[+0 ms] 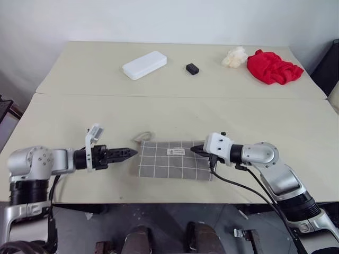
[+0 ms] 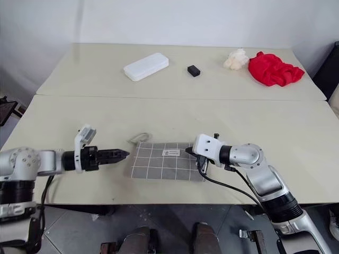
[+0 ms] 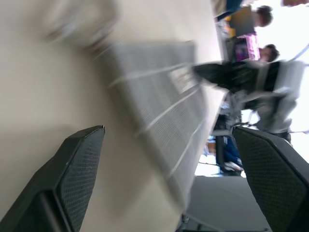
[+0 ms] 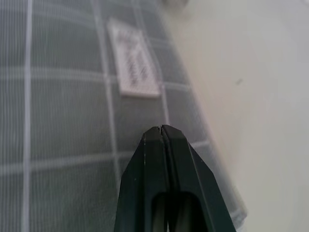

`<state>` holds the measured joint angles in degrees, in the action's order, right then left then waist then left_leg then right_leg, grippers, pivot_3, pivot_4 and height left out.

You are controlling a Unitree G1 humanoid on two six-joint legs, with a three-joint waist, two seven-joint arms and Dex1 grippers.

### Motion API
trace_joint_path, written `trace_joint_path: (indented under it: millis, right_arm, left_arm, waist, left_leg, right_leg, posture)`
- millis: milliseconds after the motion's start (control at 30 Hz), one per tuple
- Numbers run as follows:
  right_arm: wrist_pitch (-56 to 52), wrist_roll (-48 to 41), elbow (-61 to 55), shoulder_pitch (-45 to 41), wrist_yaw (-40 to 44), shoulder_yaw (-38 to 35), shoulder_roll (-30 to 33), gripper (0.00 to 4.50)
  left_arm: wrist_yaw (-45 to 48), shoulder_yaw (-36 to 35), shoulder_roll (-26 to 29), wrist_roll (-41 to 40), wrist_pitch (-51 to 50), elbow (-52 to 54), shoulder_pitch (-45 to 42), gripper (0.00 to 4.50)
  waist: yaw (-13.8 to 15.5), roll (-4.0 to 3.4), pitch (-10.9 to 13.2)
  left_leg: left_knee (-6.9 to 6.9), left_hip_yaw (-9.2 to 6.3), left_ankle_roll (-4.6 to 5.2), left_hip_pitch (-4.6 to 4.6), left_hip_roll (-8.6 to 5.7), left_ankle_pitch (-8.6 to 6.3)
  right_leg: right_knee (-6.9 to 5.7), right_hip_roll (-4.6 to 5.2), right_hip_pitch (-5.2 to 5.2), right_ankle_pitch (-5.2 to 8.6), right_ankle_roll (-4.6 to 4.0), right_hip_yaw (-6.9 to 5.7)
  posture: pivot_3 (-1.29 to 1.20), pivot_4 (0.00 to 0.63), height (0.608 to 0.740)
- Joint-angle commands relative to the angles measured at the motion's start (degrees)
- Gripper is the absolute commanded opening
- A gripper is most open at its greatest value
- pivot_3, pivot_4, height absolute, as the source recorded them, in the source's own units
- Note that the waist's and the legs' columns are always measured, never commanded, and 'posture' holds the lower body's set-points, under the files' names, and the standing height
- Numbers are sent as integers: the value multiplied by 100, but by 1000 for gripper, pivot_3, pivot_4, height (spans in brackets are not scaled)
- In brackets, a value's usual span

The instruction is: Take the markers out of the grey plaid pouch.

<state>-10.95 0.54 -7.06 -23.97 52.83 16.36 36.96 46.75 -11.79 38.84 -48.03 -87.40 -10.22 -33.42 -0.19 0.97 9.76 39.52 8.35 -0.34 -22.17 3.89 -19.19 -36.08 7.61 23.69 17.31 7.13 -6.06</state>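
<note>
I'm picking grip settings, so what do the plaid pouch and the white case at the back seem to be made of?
The grey plaid pouch looks like woven fabric with a matte finish: a fine weave texture shows in the right wrist view, with a stitched-on white label. The white case looks like hard plastic, smooth with rounded corners, though its finish is hard to judge from here.

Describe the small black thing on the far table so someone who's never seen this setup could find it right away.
Look at the far table, the one behind the seam. Between the white plastic case and the crumpled red cloth sits the small black block, alone on bare tabletop. It is the only dark item there, and much smaller than the case, the cloth or the cream-coloured wad beside the cloth.
</note>
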Motion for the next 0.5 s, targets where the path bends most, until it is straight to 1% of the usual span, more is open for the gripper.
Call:
trace_joint_path:
  millis: [33, 133, 267, 500]
  right_arm:
    - [211, 119, -139, 36, 137, 92, 101, 35]
    - [289, 162, -140, 97, 163, 97, 113, 35]
    - [377, 188, -181, 163, 200, 71, 135, 35]
    - [400, 210, -275, 283, 203, 35, 165, 35]
  left_arm:
    - [-222, 113, -201, 90, -274, -273, -331, 4500]
    - [-347, 129, -392, 138, -476, -564, -575, 4500]
    - [-370, 447, -416, 69, -510, -763, -718, 4500]
    - [-598, 322, -575, 58, -510, -1144, -969, 4500]
  waist:
    - [-3, 0, 0]
    - [-23, 0, 0]
    - [-15, 0, 0]
    - [3, 0, 0]
  left_leg:
    - [-2, 0, 0, 0, 0, 0]
    - [-4, 1, -1, 2, 1, 0]
    - [-3, 0, -1, 2, 1, 1]
    - [3, -2, -1, 3, 1, 1]
  right_leg:
    - [1, -1, 0, 0, 0, 0]
    - [0, -4, 1, 0, 0, 0]
    - [1, -4, 0, 0, 0, 0]
    - [0, -3, -4, -1, 1, 0]
  posture:
    - [0, 150, 740]
    - [0, 150, 740]
    - [0, 150, 740]
    - [0, 150, 740]
